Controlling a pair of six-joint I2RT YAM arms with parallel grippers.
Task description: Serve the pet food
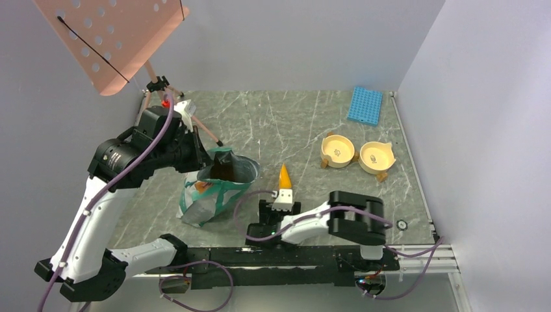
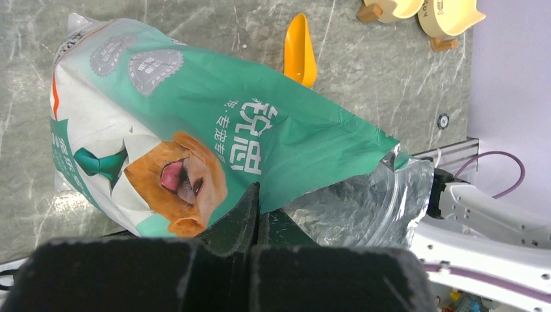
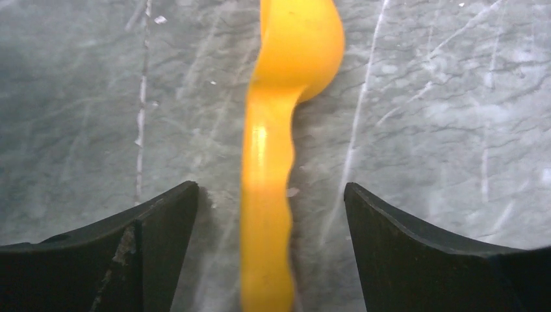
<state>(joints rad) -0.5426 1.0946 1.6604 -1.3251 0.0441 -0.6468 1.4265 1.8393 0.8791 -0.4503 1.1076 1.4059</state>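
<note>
The green-and-silver dog-picture bag (image 1: 211, 195) lies tilted on the table with its mouth held open. Dark-brown pet food (image 1: 226, 171) shows inside the mouth in the top view; the left wrist view shows, of the mouth's inside, only the bag's (image 2: 214, 117) silver lining. My left gripper (image 1: 203, 154) is shut on the bag's rim, its fingers (image 2: 243, 218) pinched on the edge. The orange scoop (image 1: 284, 176) lies on the table right of the bag. My right gripper (image 3: 271, 188) is open and low, its jaws on either side of the scoop's handle (image 3: 266, 214) without touching it.
Two cream pet bowls (image 1: 338, 150) (image 1: 377, 156) stand at the right back, also in the left wrist view (image 2: 448, 16). A blue rack (image 1: 364, 104) lies at the far back. A pink perforated board on a tripod (image 1: 114, 39) stands behind the left arm.
</note>
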